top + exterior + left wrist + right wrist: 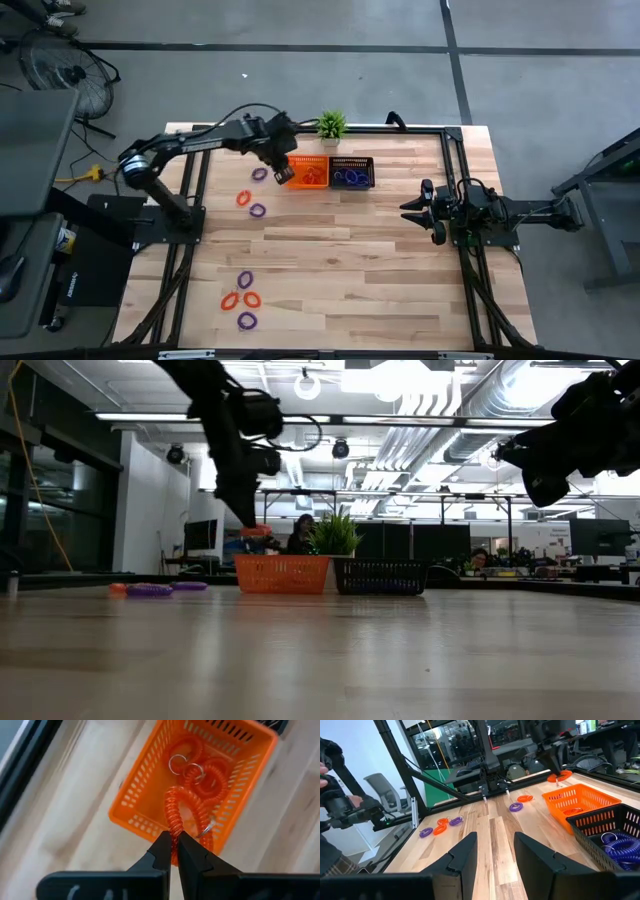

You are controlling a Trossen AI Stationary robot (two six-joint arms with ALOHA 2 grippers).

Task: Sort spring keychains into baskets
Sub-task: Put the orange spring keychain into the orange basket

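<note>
My left gripper (173, 851) is shut on an orange-red spring keychain (183, 810) above the left end of the orange basket (308, 171); the basket holds more orange-red coils (200, 767). The black basket (352, 172) beside it holds purple coils (615, 845). Loose purple and orange-red keychains lie on the table left of the baskets (250, 198) and near the near edge (243, 298). My right gripper (495, 851) is open, held above the table's right side (418, 211). My left gripper pinches the orange-red keychain's coil (174, 836) between its two fingertips, coming from above and pointing down. The loop hangs below the fingers over the orange basket, lifted clear of the table, its metal ring (206, 828) dangling at one side.
A small green potted plant (332, 127) stands behind the baskets at the far edge. Dark frame rails run along the table's left and right sides (190, 200). Bare wood lies in the table's middle. A person's hands show beyond the table in the right wrist view (335, 780).
</note>
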